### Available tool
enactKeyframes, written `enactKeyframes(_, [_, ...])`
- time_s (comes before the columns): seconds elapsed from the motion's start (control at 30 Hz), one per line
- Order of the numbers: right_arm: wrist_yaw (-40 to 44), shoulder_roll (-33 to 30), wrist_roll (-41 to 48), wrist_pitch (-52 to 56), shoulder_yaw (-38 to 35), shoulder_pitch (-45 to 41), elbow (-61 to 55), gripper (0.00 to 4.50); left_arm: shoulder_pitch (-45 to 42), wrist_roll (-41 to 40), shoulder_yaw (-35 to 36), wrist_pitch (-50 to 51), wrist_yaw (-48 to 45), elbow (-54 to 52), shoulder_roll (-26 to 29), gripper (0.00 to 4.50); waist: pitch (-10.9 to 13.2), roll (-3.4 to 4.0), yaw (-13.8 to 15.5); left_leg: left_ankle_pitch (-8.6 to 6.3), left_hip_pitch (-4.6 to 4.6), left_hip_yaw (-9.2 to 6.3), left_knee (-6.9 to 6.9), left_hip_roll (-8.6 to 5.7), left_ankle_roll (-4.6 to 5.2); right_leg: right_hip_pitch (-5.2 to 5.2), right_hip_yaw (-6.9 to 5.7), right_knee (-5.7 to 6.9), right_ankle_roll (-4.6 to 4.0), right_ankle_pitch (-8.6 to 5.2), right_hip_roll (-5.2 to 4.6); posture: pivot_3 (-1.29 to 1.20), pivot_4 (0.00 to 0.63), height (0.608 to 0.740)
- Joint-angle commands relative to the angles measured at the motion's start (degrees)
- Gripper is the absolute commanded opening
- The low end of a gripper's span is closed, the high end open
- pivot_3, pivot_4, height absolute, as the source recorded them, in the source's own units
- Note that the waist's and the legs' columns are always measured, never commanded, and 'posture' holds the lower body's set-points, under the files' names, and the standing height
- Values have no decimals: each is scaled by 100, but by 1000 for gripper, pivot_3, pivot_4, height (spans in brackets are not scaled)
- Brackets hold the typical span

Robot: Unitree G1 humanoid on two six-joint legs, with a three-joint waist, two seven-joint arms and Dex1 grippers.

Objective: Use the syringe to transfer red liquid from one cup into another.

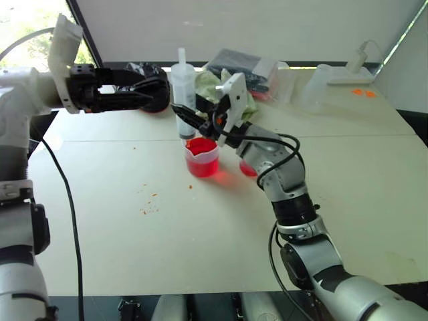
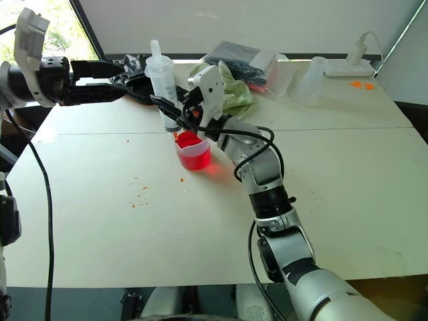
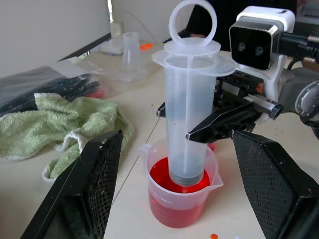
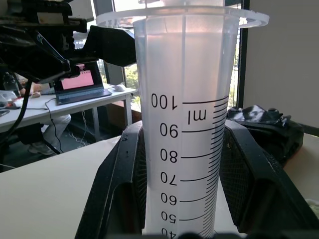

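The syringe [image 1: 182, 93] stands upright, its tip above the red liquid [image 3: 172, 214] of the spouted beaker [image 1: 202, 158] at mid-table. Its barrel looks empty, with the plunger pushed down. My right gripper [image 1: 189, 118] is shut on the lower barrel, and the barrel's scale [image 4: 182, 149] sits between its fingers. My left gripper [image 1: 152, 90] hangs open, level and pointing at the upper barrel from the left without touching it; its fingers [image 3: 97, 184] frame the syringe. The smaller cup [image 1: 247, 168], with red in it, is mostly hidden behind my right forearm.
A green towel [image 2: 235, 93] and a black packet [image 2: 241, 57] lie behind the beaker. A black bundle [image 1: 150, 70] sits at the back left. A clear upturned cup [image 2: 311, 81] and a white power strip [image 2: 351, 67] are at the back right. Orange specks [image 1: 148, 204] dot the table.
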Motion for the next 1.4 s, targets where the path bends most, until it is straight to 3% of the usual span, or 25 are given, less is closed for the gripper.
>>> enactKeyframes(0.03, [-50,70,-158,-396,-7,-70,43,1428,-43,-88,215,92,6,-277,146,3631,0,0,-5,0,0,0,0,0,0,0,0,1,0,0,0,0,150,711])
enactKeyframes(0.4, [-133,-120,-411,-582,-57,311,129,1428,-202,22,-13,45,-92,-203,-52,3631,0,0,6,1,0,0,1,0,-1,1,0,1,0,0,0,0,150,711])
enactKeyframes(0.8, [-275,-91,-506,-590,-13,736,-58,1428,-596,580,-321,-616,-281,761,-539,3631,0,0,-13,2,1,0,0,1,-3,0,-2,1,0,0,2,0,150,711])
enactKeyframes(1.4, [55,-173,-435,-436,99,897,-546,1428,-2261,1478,-351,-1884,-615,4358,-1707,3631,0,0,-7,2,1,0,-1,-2,-3,-1,-8,1,0,0,-1,0,150,711])
